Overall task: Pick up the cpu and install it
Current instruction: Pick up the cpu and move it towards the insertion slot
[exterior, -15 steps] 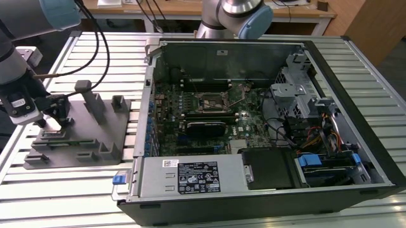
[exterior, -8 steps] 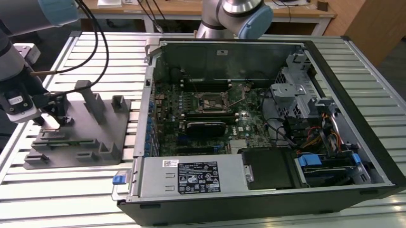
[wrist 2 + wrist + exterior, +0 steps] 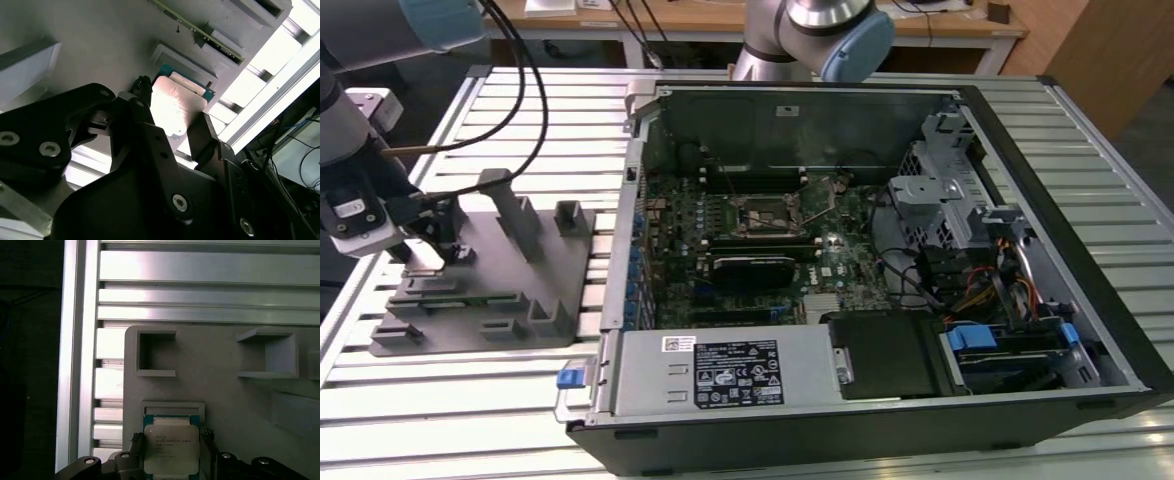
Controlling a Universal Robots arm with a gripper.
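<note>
Gripper (image 3: 427, 255) of the arm (image 3: 358, 150) points straight down onto the grey holder block (image 3: 494, 290) on the slatted counter (image 3: 480, 400) in the exterior view. The wrist is vertical and the arm reaches in from the exterior view's left edge. The open computer case (image 3: 1067, 200), with its metal-framed socket (image 3: 771, 213), lies well apart from the gripper, toward the exterior view's right.

In the second wrist view the gripper (image 3: 173, 106) is closed on the cpu (image 3: 176, 112). One black finger (image 3: 144, 97) sits against one edge of the chip and its partner against the opposite edge. The silver top faces the camera. The chip lies flat against the holder block (image 3: 100, 45), directly beneath the gripper.

In the first wrist view the cpu (image 3: 171, 452) sits squarely between the gripper (image 3: 171, 440) fingers. It is at the foot of a shallow framed recess in the holder block (image 3: 225, 390), and the counter (image 3: 200, 270) slats run beyond it.

By this evidence the pick is at the grasp stage, with the chip not visibly raised from its seat. Doing it well appears to call for even pressure on both edges and a level chip. It also calls for a pull square to the block, so that no corner catches the recess wall and the underside goes untouched.
</note>
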